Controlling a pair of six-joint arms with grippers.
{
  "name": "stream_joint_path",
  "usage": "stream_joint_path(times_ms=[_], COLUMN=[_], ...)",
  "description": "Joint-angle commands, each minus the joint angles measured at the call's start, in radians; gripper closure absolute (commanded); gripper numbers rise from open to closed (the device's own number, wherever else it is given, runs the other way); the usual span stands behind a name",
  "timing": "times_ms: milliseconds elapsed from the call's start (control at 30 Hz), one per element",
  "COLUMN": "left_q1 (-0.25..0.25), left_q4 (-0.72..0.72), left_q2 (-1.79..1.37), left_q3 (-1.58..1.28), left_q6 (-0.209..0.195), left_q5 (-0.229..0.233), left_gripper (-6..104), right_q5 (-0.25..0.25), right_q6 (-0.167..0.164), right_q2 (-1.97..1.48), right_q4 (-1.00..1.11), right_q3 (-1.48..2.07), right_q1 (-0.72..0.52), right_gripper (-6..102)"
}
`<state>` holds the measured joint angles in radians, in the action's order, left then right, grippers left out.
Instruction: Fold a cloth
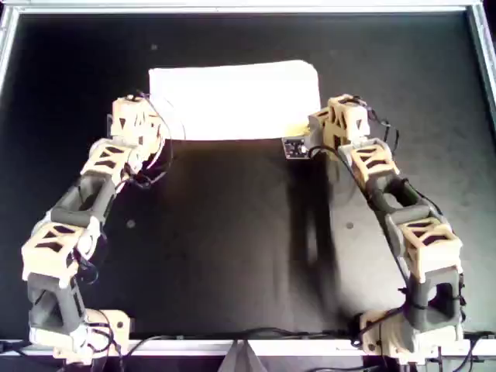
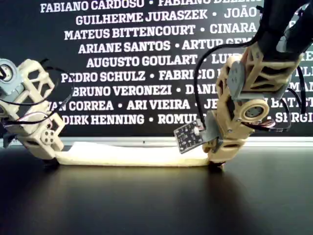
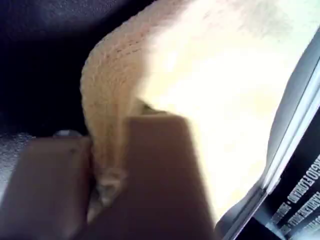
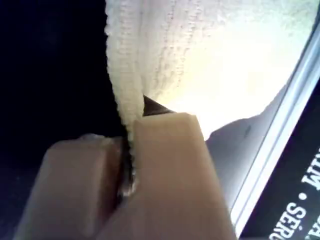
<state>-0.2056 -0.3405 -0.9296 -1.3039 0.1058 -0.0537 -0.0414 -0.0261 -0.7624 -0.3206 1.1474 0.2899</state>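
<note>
- Cream cloth (image 1: 232,99), flat on black tabletop (image 1: 232,248), far side in overhead view.
- Left tool (image 3: 107,170) & right tool (image 4: 127,165): each clamped on a near corner.
- Soft, light, limp; will sag btwn grips.

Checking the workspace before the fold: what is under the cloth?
The cloth lies on the black table; whatever it covers is hidden. The left gripper and right gripper pinch its near edge.
</note>
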Motion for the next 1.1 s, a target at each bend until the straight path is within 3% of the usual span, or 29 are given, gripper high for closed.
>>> stream_joint_path(times_ms=[0, 267, 333, 500, 967, 1067], left_q1=[-0.02, -0.02, -0.021, -0.023, -0.026, -0.061], left_q4=[0.003, -0.018, -0.026, -0.094, -0.095, -0.095], left_q2=[-0.018, -0.026, -0.063, -0.245, -0.67, -0.719], left_q3=[0.0, -0.008, -0.028, -0.216, -0.687, -0.744], left_q6=[-0.008, -0.008, -0.008, 0.003, -0.008, -0.006], left_q5=[-0.008, -0.006, -0.006, -0.008, -0.009, -0.009], left_gripper=[100, 98, 98, 98, 98, 98], right_q5=[-0.006, -0.008, -0.008, -0.008, -0.006, -0.002], right_q6=[0.002, 0.003, -0.009, -0.011, 0.0, -0.009], right_q2=[-0.057, -0.156, -0.242, -0.43, -0.762, -0.845], right_q4=[0.043, 0.043, 0.043, 0.043, 0.043, 0.043], right_q3=[-0.055, 0.046, 0.143, 0.368, 0.821, 0.911], right_q1=[0.006, 0.006, 0.006, 0.006, 0.074, 0.087], right_gripper=[97, 97, 97, 97, 97, 97])
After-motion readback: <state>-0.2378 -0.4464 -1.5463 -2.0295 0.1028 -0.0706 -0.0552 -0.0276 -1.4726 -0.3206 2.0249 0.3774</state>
